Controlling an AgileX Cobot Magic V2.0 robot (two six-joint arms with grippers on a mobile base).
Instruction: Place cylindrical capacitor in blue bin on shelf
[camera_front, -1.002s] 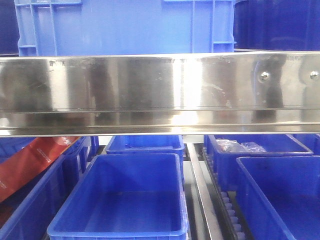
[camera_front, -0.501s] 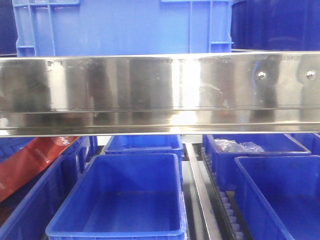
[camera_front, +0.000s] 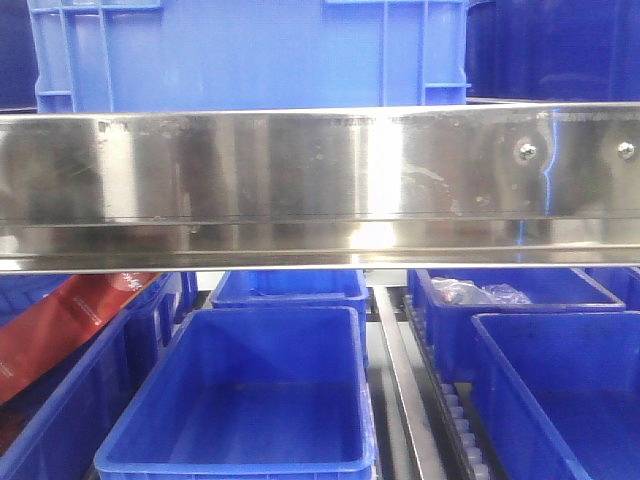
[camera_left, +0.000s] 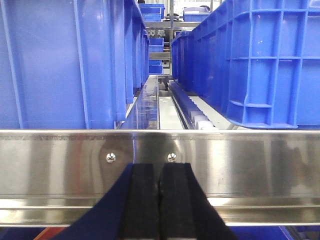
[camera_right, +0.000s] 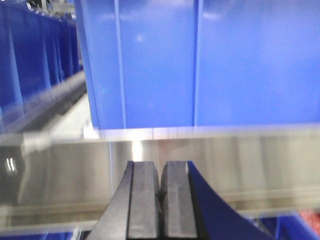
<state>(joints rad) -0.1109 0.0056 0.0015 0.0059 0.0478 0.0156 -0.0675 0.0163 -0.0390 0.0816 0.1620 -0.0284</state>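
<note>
In none of the 3 views can I find the cylindrical capacitor, so I cannot tell its direction or axis. My left pincer (camera_left: 159, 205) and right pincer (camera_right: 160, 205) are both pressed together, facing the shelf (camera_front: 320, 185) rail.

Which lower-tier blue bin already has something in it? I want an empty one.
The back right bin: a clear plastic bag lies inside. The front centre bin shows a bare floor.

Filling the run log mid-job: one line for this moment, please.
left pincer: shut, empty, facing shiny steel shelf rail | right pincer: shut, empty | black cylindrical capacitor: not visible | front blue plastic bin: empty
</note>
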